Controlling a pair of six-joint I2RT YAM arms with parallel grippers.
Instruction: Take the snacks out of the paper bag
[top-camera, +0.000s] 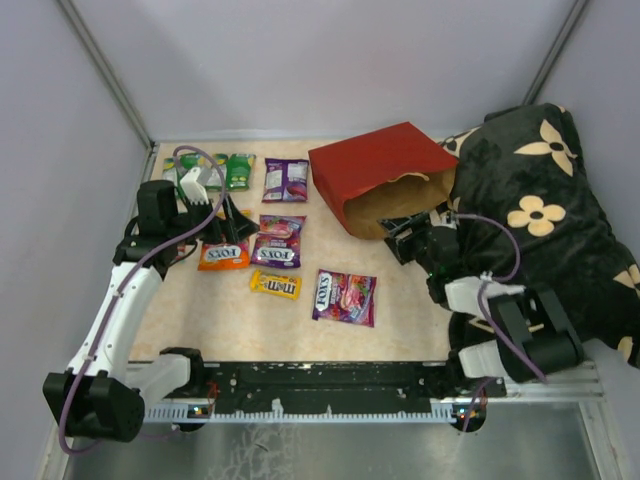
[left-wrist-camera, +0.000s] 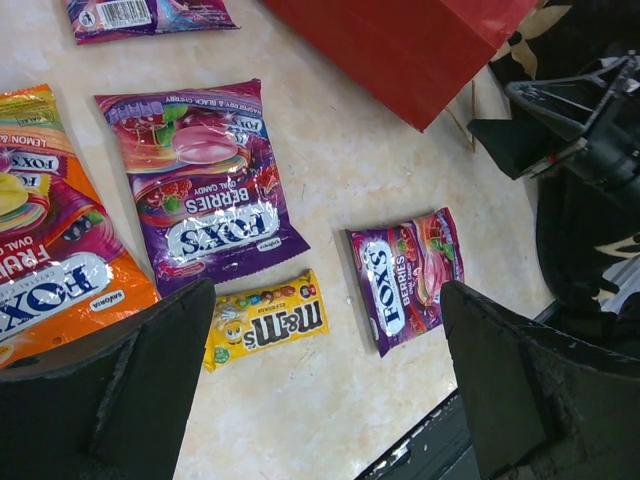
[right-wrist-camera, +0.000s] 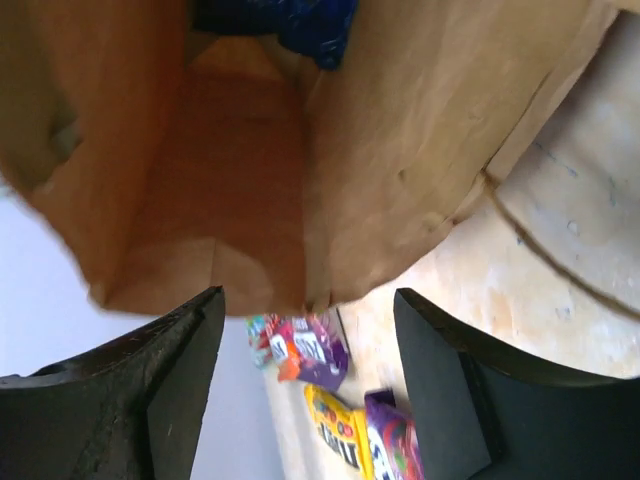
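Observation:
The paper bag (top-camera: 385, 175), red outside and brown inside, lies on its side with its mouth toward the right front. My right gripper (top-camera: 410, 235) is open and empty at that mouth. The right wrist view looks into the bag (right-wrist-camera: 240, 150), where a blue packet (right-wrist-camera: 300, 20) sits deep inside, ahead of the open gripper (right-wrist-camera: 305, 400). My left gripper (top-camera: 225, 225) is open and empty above the laid-out snacks. These are green packets (top-camera: 235, 170), purple packets (top-camera: 285, 180) (top-camera: 278, 240) (top-camera: 345, 297), an orange packet (top-camera: 222, 255) and a yellow M&M's packet (top-camera: 275, 285).
A black pillow with cream flowers (top-camera: 540, 200) lies against the bag's right side and over the right arm's area. The bag's string handle (right-wrist-camera: 540, 230) lies on the table by its mouth. A black rail (top-camera: 330, 385) runs along the near edge.

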